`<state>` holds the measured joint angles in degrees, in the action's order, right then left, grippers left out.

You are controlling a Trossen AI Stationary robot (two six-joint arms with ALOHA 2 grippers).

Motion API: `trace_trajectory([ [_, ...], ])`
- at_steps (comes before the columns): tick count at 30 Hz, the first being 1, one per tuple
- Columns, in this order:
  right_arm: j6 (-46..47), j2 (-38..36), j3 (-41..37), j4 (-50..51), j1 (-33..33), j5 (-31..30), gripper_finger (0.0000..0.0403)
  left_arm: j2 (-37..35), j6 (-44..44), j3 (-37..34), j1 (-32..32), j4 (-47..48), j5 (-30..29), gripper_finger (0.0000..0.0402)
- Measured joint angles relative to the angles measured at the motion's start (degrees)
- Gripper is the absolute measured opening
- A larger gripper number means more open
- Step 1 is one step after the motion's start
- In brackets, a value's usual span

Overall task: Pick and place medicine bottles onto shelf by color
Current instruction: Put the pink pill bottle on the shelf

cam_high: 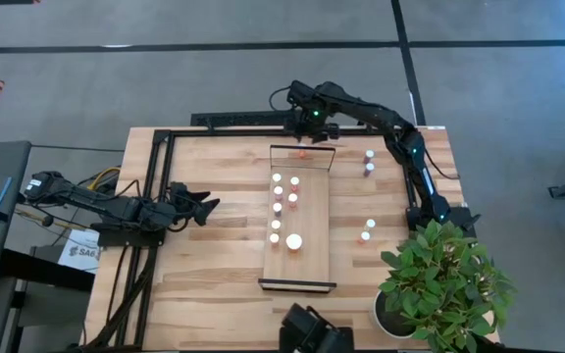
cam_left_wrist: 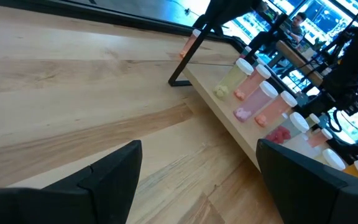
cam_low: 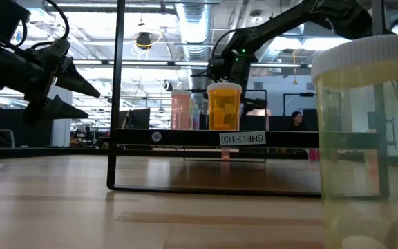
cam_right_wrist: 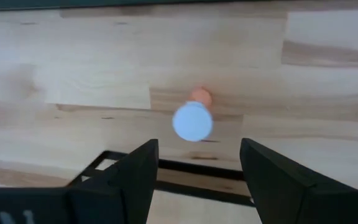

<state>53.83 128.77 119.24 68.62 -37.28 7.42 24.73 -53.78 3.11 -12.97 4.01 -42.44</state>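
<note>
The shelf (cam_high: 312,211) lies lengthwise down the middle of the table, with several white-capped medicine bottles (cam_high: 277,193) standing on its left half, one with a larger cap (cam_high: 293,240). A reddish-orange bottle (cam_right_wrist: 193,121) stands upright on the wood by the shelf's far end rail (cam_right_wrist: 185,170). My right gripper (cam_right_wrist: 197,171) hangs open above it, pointing steeply down, fingers clear of it. My left gripper (cam_high: 202,205) waits open over the table left of the shelf, nothing between its fingers (cam_left_wrist: 114,177).
Two pairs of bottles (cam_high: 369,161) (cam_high: 367,230) stand on the table right of the shelf. A potted plant (cam_high: 444,284) fills the near right corner. A large pale bottle (cam_low: 365,138) stands close before the low camera.
</note>
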Motion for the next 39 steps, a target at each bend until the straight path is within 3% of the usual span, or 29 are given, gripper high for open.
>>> trace_trajectory([
  [14, -1.3, 0.0, -2.9, -4.3, 0.5, -0.3, 0.0248, 0.0, 0.0, 0.0, 0.0, 0.0, 0.0, 0.0303],
  [28, -5.7, -0.2, -2.9, 1.2, 0.0, 1.5, 0.0248, 0.0, 0.0, 0.0, 0.0, 0.0, 0.0, 0.0303],
  [39, -6.9, -0.1, -2.9, -1.3, 0.5, -1.5, 0.0248, 0.0, 0.0, 0.0, 0.0, 0.0, 0.0, 0.0303],
])
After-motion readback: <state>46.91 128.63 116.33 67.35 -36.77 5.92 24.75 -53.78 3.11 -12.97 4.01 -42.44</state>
